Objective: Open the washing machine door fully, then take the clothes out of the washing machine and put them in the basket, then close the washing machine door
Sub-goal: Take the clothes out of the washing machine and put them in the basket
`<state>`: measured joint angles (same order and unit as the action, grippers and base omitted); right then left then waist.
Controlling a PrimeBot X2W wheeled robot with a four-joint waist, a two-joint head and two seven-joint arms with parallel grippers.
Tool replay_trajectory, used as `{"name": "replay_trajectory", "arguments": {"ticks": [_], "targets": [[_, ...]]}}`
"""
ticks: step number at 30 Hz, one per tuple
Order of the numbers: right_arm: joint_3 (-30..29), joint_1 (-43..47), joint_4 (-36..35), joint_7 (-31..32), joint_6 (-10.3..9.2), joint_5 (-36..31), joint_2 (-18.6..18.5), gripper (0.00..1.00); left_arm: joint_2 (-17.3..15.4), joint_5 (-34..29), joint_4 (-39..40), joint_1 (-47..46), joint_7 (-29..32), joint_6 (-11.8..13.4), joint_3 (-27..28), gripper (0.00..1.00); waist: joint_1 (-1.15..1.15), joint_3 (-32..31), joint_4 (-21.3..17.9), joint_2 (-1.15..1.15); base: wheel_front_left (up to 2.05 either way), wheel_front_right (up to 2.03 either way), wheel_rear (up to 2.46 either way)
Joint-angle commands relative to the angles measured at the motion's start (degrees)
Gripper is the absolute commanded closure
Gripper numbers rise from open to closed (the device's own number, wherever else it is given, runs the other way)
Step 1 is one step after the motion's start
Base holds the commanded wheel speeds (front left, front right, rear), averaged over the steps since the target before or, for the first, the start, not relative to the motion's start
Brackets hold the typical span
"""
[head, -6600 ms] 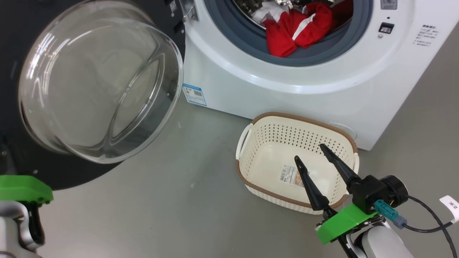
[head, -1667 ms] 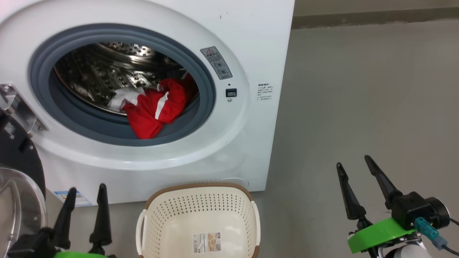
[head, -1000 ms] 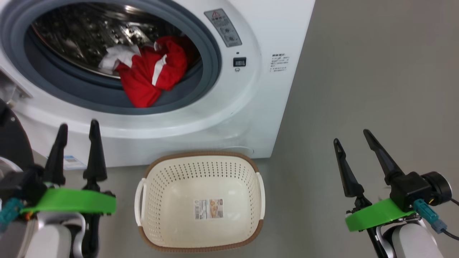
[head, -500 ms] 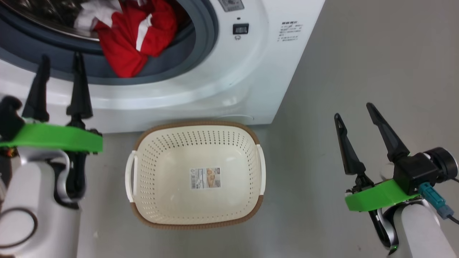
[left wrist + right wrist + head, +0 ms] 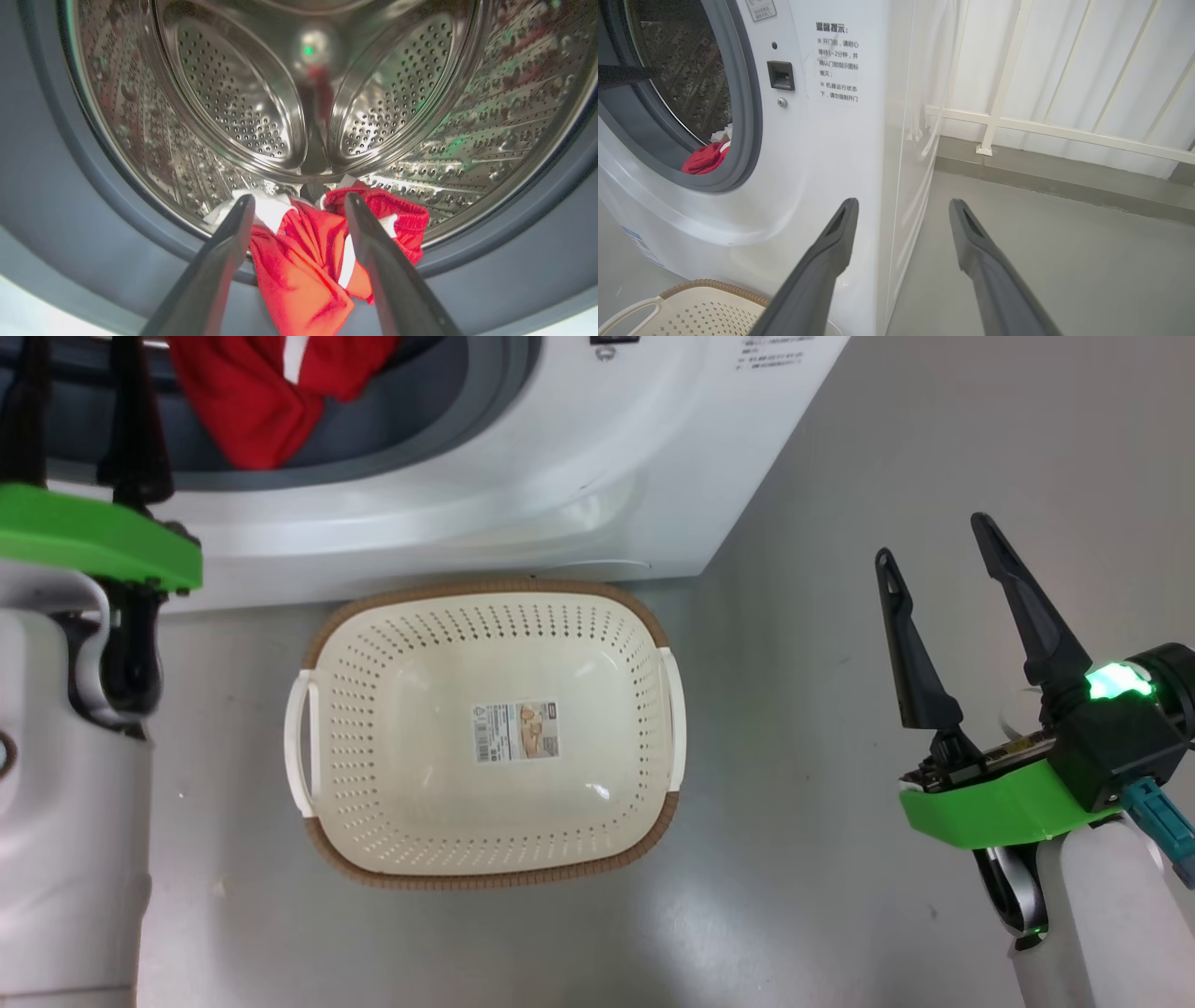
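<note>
left gripper [image 5: 299,199]: at the drum mouth, pointing in. Fingers spread wide, nothing gripped.
clothes [image 5: 299,261]: red bundle with a white stripe, plus a white piece on its left. Lies low at the front of the drum, with the red part spilling over the gasket lip.
clothes vs left gripper: in the left wrist view the bundle sits between the two fingers, just under and past the tips. Cannot tell if they touch.
drum [image 5: 233,107]: perforated steel, with the bundle at its bottom front.
gasket [image 5: 56,186]: grey ring around the drum mouth.
washing machine [image 5: 523,476]: white front-loader across the top of the head view, mouth uncovered.
basket [image 5: 485,586]: upright on the floor just in front of the machine's base. Cream, with a brown rim and a sticker on its bottom.
basket vs grippers: below and right of the left gripper, well apart from the right one.
right gripper [image 5: 932,537]: over bare floor, right of the machine's corner. Fingers wide apart, holding nothing, well apart from the clothes.
floor [image 5: 822,821]: plain grey.
railing [image 5: 1008,70]: white, past the machine's right side.
</note>
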<state>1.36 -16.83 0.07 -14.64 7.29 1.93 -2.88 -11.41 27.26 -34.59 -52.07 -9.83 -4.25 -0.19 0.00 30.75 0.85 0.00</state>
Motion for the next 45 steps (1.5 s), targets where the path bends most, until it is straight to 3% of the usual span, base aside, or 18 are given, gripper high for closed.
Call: {"name": "replay_trajectory", "arguments": {"ticks": [1, 10, 20, 30, 39, 40, 41, 42, 43, 45], "targets": [[1.4, -0.3, -1.8, -0.4, 0.20, -0.3, 0.0, 0.00, -2.9, 0.7, -0.1, -1.5, 0.6, -0.5, 1.1, 0.00, 0.00, 1.7, -0.4, 0.00, 0.00, 0.00, 0.00], [1.6, -0.4, -1.8, -0.4, 0.20, -0.4, 0.0, 0.00, -4.2, 1.3, -11.3, -10.4, 6.6, -1.4, -1.0, 0.00, 0.00, 3.4, -1.2, 0.00, 0.00, 0.00, 0.00], [2.2, -1.3, -1.8, -0.4, 0.20, 0.1, 0.0, 0.00, -6.0, 0.0, -21.4, -17.2, 13.6, -0.4, -3.5, 0.00, 0.00, 5.5, -3.2, 0.00, 0.00, 0.00, 0.00], [3.3, -1.8, -1.6, -0.4, 0.20, 1.2, 0.0, 0.00, -7.8, -1.5, -27.5, -20.5, 17.2, 1.0, -5.6, 0.00, 0.00, 6.5, -4.9, 0.00, 0.00, 0.00, 0.00], [3.4, -1.9, -1.7, -0.4, 0.20, 1.8, 0.0, 0.00, -7.3, -0.9, -30.5, -21.7, 18.2, -0.3, -6.6, 0.00, 0.00, 7.3, -5.6, 0.00, 0.00, 0.00, 0.00], [3.4, -2.0, -1.7, -0.4, 0.20, 1.8, 0.0, 0.00, -7.3, -0.8, -30.6, -21.8, 18.2, -0.5, -6.7, 0.51, 0.00, 7.3, -5.6, 0.00, 0.00, 0.00, 0.00], [3.4, -2.0, -1.7, -0.4, 0.20, 1.9, 0.0, 0.00, -7.2, -0.7, -30.8, -21.9, 18.1, -0.7, -6.8, 0.69, 0.00, 7.4, -5.6, 0.00, 0.00, 0.00, 0.00], [3.4, -2.0, -1.7, -0.4, 0.20, 1.9, 0.0, 0.00, -7.2, -0.7, -30.8, -21.9, 18.1, -0.7, -6.8, 0.69, 0.00, 7.4, -5.6, 0.00, 0.00, 0.00, 0.00], [3.4, -2.1, -1.7, -0.4, 0.20, 2.0, 0.0, 0.00, -7.2, -0.7, -30.8, -22.1, 17.9, -0.9, -6.9, 1.00, 0.00, 7.4, -5.6, 0.00, 0.00, 0.00, 0.00], [3.5, -2.2, -1.6, -0.4, 0.20, 2.1, 0.0, 0.00, -7.0, -0.3, -30.9, -22.3, 17.4, -1.4, -7.1, 1.00, 0.00, 7.4, -5.6, 0.00, 0.00, 0.00, 0.00]]}}
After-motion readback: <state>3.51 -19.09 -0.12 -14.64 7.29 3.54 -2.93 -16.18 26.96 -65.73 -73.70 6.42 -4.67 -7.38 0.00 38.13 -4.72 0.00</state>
